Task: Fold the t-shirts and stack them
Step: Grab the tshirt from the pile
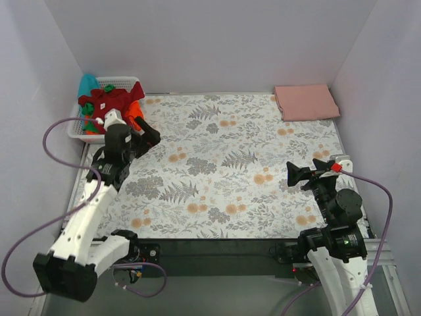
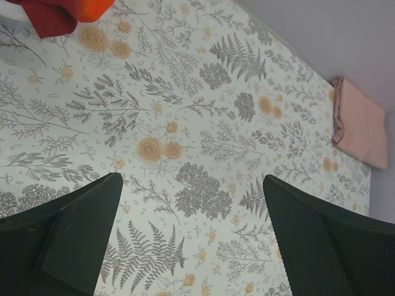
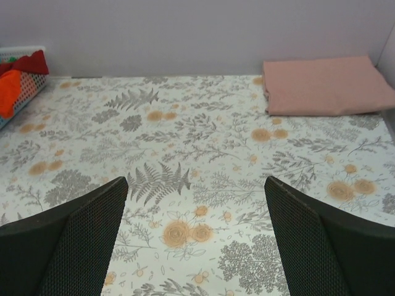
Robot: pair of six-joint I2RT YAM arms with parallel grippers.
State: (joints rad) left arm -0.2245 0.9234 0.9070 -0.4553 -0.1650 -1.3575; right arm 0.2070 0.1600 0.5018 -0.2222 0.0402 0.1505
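A folded salmon pink t-shirt (image 1: 306, 102) lies flat at the back right corner; it also shows in the right wrist view (image 3: 324, 83) and the left wrist view (image 2: 361, 123). Crumpled t-shirts fill the basket at the back left: dark red (image 1: 105, 102), orange (image 1: 135, 112), turquoise (image 1: 87, 84), a bit of green (image 1: 108, 87). My left gripper (image 1: 148, 133) (image 2: 192, 179) hovers open just right of the basket, nothing between its fingers. My right gripper (image 1: 299, 176) (image 3: 196, 180) is open above the right side of the table, holding nothing.
The white lattice basket (image 1: 123, 80) (image 3: 37, 80) stands against the left wall. A floral cloth (image 1: 223, 164) covers the table, with lilac walls on three sides. Purple cables loop beside both arms. A black strip (image 1: 217, 247) runs along the near edge.
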